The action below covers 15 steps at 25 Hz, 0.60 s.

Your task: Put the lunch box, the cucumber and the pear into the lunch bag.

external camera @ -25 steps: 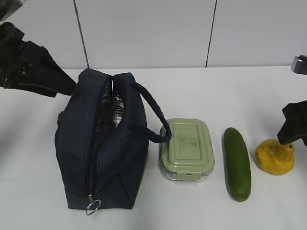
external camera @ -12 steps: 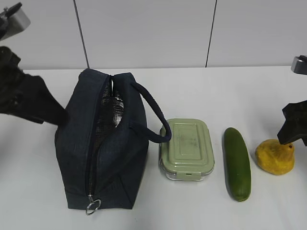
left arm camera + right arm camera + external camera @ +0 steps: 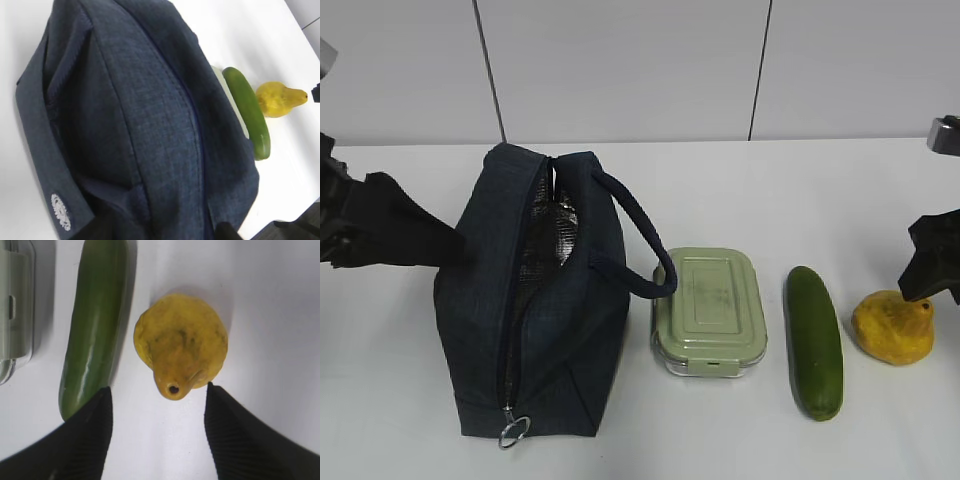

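Note:
The dark navy lunch bag (image 3: 560, 330) stands at the left with its zipper open and silver lining showing. It fills the left wrist view (image 3: 140, 115). My left gripper (image 3: 445, 248) is against the bag's left side; its dark fingertips (image 3: 227, 232) sit wide apart at the bottom edge, open. The sage-green lunch box (image 3: 710, 308), the cucumber (image 3: 815, 340) and the yellow pear (image 3: 893, 327) lie in a row to the right. My right gripper (image 3: 930, 268) hovers over the pear (image 3: 180, 345), open (image 3: 158, 388), its fingers either side of the stem end. The cucumber (image 3: 95, 325) lies just left.
The bag's looped handle (image 3: 645, 245) hangs over toward the lunch box. A metal ring pull (image 3: 514, 431) lies at the bag's near end. White table (image 3: 740, 180) runs back to a white panelled wall. The lunch box corner (image 3: 12, 305) shows at the right wrist view's left edge.
My left arm has dropped lower and moved in against the bag's left side. The right gripper and all the objects have stayed where they were.

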{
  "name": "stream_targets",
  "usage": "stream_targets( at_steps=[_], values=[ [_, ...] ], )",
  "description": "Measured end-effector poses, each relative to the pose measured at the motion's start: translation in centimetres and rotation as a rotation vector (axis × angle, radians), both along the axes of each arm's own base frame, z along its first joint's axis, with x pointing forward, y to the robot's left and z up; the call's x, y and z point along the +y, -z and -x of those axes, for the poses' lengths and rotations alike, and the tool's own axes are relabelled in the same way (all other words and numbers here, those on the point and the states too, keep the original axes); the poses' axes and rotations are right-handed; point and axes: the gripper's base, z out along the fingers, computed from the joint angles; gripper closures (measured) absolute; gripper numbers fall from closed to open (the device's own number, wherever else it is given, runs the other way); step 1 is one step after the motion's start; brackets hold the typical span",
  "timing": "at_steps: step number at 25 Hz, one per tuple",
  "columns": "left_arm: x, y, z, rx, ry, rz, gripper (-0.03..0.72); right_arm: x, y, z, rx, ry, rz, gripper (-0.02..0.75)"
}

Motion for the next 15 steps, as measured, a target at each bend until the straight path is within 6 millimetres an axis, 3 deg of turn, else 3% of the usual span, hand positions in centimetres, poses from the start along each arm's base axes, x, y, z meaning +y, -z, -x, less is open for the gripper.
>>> stream_targets(
  at_steps=[11,13,15],
  values=[
    [-1.4,2.2,-1.0,0.081,0.041,-0.017,0.319,0.0,0.0,0.0,-0.003,-0.001,0.001,0.281],
    [-1.7,2.6,-1.1,0.087,0.048,-0.023,0.353,0.0,0.0,0.0,-0.003,-0.001,0.001,0.281],
    [-1.8,2.9,-1.3,0.087,0.045,-0.029,0.444,0.0,0.0,0.0,-0.003,-0.001,0.001,0.281]
  ],
)
